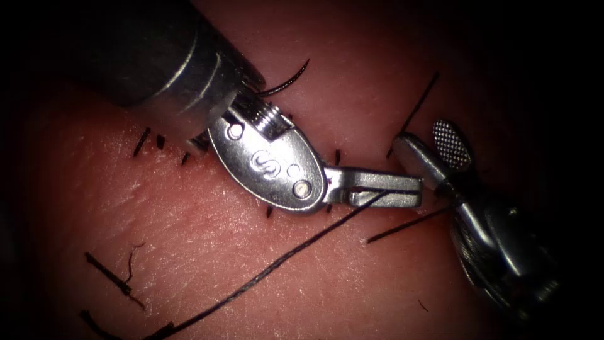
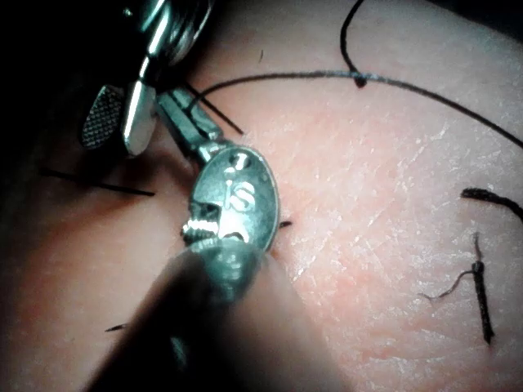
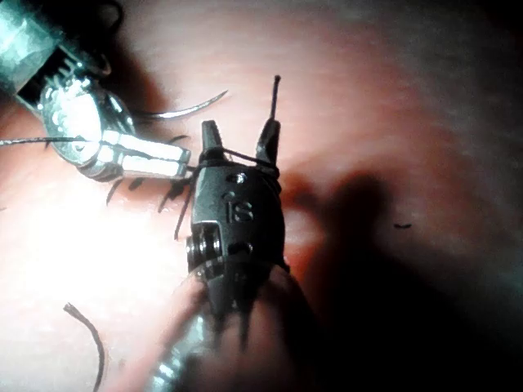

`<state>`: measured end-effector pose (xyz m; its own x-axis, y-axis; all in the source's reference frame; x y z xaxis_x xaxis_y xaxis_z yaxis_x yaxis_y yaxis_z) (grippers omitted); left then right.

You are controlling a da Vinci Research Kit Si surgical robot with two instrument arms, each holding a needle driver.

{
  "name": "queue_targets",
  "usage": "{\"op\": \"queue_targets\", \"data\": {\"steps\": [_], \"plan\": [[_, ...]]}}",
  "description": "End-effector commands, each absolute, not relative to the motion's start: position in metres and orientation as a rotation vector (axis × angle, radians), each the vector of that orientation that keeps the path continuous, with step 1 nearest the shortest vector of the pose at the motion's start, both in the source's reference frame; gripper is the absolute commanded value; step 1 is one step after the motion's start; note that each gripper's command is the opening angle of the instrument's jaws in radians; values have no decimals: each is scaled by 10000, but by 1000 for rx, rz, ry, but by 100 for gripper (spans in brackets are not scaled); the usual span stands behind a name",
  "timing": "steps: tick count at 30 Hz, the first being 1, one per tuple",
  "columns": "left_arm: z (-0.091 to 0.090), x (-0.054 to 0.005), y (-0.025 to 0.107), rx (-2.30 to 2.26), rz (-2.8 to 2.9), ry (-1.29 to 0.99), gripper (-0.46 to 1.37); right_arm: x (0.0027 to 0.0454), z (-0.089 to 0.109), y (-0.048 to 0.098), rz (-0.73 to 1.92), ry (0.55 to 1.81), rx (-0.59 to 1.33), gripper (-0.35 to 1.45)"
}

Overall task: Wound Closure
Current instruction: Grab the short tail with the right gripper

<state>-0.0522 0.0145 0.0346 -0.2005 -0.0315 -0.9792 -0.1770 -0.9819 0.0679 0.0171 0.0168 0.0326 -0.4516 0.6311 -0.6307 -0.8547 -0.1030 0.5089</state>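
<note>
my left tool (image 1: 402, 190) has its jaws clamped on the thread (image 1: 270, 272), which trails away from them over the tissue (image 1: 207, 239). my right tool (image 1: 431, 151) sits just past the left's tip, jaws spread, holding nothing, a thread strand lying between them. the needle (image 1: 288, 82) lies behind my left wrist; i can't tell if it is in the tissue.

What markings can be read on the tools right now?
"S": stamped on the left tool's oval wrist plate, endoscope view.
"IS": on the same plate, left wrist view.
"IS": on the right tool's wrist body, right wrist view.
No other text is legible; nothing on the thread or tissue.
</note>
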Motion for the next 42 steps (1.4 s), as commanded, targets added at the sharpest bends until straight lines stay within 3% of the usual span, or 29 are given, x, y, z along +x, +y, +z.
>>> {"op": "queue_targets", "data": {"steps": [1,20,25,28,29,42], "plan": [[347,-522,145,-1927,2356,242,-35,172,326,168,1768,1054,-307,45],[353,-533,155,-1942,2365,230,-35,187,356,199,1751,1058,-272,42],[355,-533,158,-1945,2365,228,-35,191,358,202,1748,1060,-266,19],[355,-533,158,-1945,2365,228,-35,193,358,202,1759,1058,-256,-31],[355,-533,158,-1945,2365,228,-35,195,358,201,1776,1051,-240,-35],[357,-533,154,-1944,2362,228,-35,208,355,200,1786,1032,-227,-35]]}}
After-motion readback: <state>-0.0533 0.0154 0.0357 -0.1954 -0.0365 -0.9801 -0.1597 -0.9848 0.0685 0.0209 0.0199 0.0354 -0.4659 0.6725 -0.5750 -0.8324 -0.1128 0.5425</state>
